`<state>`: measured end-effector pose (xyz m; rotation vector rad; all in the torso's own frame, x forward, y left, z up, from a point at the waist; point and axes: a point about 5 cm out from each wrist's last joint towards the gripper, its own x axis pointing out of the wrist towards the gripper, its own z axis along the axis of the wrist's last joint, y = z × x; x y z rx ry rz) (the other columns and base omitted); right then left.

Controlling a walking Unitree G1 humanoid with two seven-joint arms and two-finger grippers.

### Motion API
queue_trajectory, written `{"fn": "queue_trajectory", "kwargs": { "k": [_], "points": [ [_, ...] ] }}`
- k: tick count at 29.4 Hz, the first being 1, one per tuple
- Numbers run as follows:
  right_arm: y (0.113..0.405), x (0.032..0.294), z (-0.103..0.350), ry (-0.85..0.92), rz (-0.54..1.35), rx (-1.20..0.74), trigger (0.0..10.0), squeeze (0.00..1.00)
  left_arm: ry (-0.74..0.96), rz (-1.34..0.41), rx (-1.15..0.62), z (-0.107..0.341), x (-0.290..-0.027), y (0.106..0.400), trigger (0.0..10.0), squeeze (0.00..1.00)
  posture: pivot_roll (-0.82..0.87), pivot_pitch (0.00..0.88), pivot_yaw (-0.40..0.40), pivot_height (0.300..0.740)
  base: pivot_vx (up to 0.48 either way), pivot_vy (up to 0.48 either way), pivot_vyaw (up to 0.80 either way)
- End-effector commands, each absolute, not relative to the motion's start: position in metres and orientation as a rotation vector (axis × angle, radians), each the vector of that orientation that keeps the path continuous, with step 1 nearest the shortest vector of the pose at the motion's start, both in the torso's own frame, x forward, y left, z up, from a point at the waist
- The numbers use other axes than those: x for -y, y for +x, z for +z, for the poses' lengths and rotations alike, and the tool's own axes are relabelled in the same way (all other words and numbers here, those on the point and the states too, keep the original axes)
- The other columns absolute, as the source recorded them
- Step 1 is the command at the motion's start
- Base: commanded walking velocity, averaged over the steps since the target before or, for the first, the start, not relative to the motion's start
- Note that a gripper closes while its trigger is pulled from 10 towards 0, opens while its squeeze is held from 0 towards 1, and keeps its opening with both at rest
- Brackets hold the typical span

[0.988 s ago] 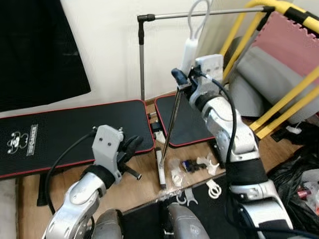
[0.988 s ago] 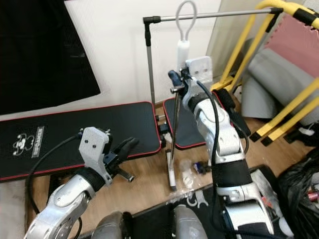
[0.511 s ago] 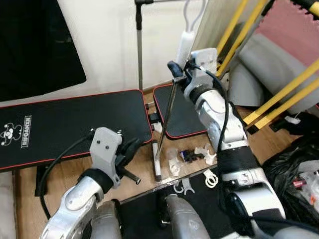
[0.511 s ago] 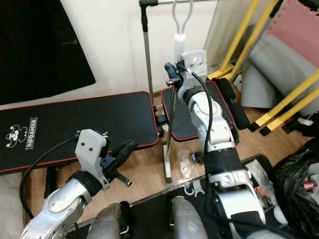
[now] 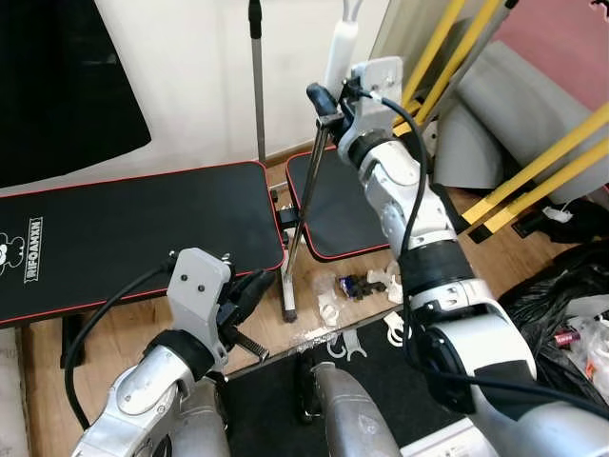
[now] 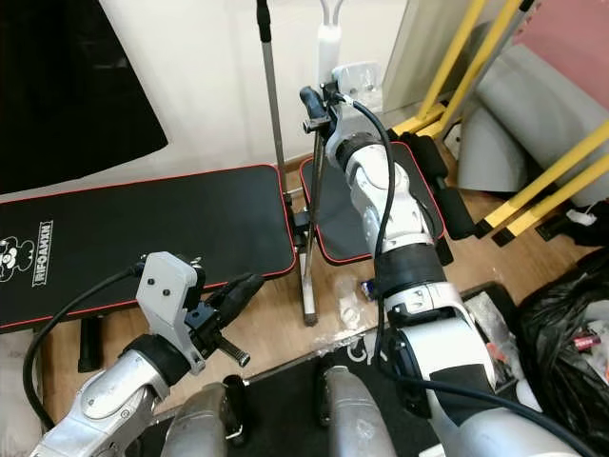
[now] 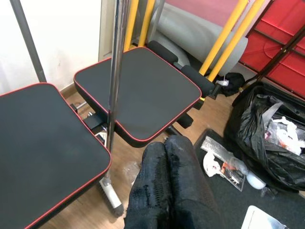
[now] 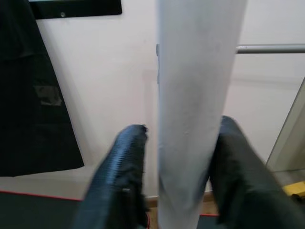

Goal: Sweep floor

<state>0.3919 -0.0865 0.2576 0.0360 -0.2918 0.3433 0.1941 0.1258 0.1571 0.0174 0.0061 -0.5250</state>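
While gripped high on its white handle by the right gripper [image 5: 328, 103], fingers pinched on either side of the broom [image 5: 303, 214], slants down and leftward to a small head [image 5: 286, 303] resting on the wood floor [image 5: 114, 333] just in front of two black red-edged bench pads. Close to the head on its right, scattered litter [image 5: 354, 286]: clear plastic bits and white clips, some lying on the edge of a dark near mat [image 5: 381, 371]. Lower left, the left gripper [image 5: 249, 288], fingers pressed together and holding nothing, hovering above the floor beside the head. Far right, yellow bars [image 5: 533, 162], a grey cushion and a black bag [image 5: 561, 314]. Judged best for the sweep: keep the clamp firm so the shaft cannot twist, press the head flat to the boards, draw short strokes towards the litter, and steer clear of the bench edges and the upright metal pole [image 5: 257, 86] behind.
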Motion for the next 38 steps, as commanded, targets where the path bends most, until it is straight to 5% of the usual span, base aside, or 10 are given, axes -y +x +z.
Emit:
{"fn": "queue_trajectory", "kwargs": {
  "k": [1, 2, 28, 30, 31, 33, 34, 38],
  "points": [
    [0.393, 0.088, 0.258, 0.049, 0.332, 0.306, 10.0, 0.55, 0.014, -0.547, -0.037, 0.154, -0.126, 0.190, 10.0, 0.00, -0.06, 0.348, -0.149, 0.740, 0.000, 0.000, 0.00],
    [0.393, 0.087, 0.259, 0.045, 0.342, 0.308, 10.0, 1.00, 0.013, -0.547, -0.039, 0.154, -0.126, 0.190, 10.0, 0.00, -0.06, 0.348, -0.149, 0.740, 0.000, 0.000, 0.00],
    [0.364, 0.129, 0.205, 0.009, 0.262, 0.226, 10.0, 1.00, 0.017, -0.548, -0.047, 0.151, -0.127, 0.202, 10.0, 0.00, -0.09, 0.310, -0.131, 0.740, 0.000, 0.000, 0.00],
    [0.360, 0.130, 0.204, 0.031, 0.276, 0.225, 10.0, 0.93, 0.019, -0.548, -0.046, 0.151, -0.127, 0.203, 10.0, 0.00, -0.09, 0.308, -0.131, 0.740, 0.000, 0.000, 0.00],
    [0.355, 0.129, 0.203, 0.060, 0.293, 0.224, 10.0, 0.69, 0.019, -0.548, -0.046, 0.151, -0.127, 0.205, 10.0, 0.00, -0.09, 0.303, -0.130, 0.740, 0.000, 0.000, 0.00],
    [0.355, 0.129, 0.203, 0.060, 0.293, 0.224, 10.0, 0.69, 0.019, -0.548, -0.046, 0.151, -0.127, 0.205, 10.0, 0.00, -0.09, 0.303, -0.130, 0.740, 0.000, 0.000, 0.00],
    [0.350, 0.128, 0.202, 0.085, 0.312, 0.223, 10.0, 0.00, 0.019, -0.548, -0.047, 0.150, -0.127, 0.206, 10.0, 0.00, -0.09, 0.295, -0.130, 0.740, 0.000, 0.000, 0.00],
    [0.337, 0.127, 0.198, 0.128, 0.357, 0.216, 10.0, 0.00, 0.018, -0.548, -0.048, 0.149, -0.127, 0.209, 10.0, 0.00, -0.10, 0.289, -0.128, 0.740, 0.000, 0.000, 0.00]
  ]
}}
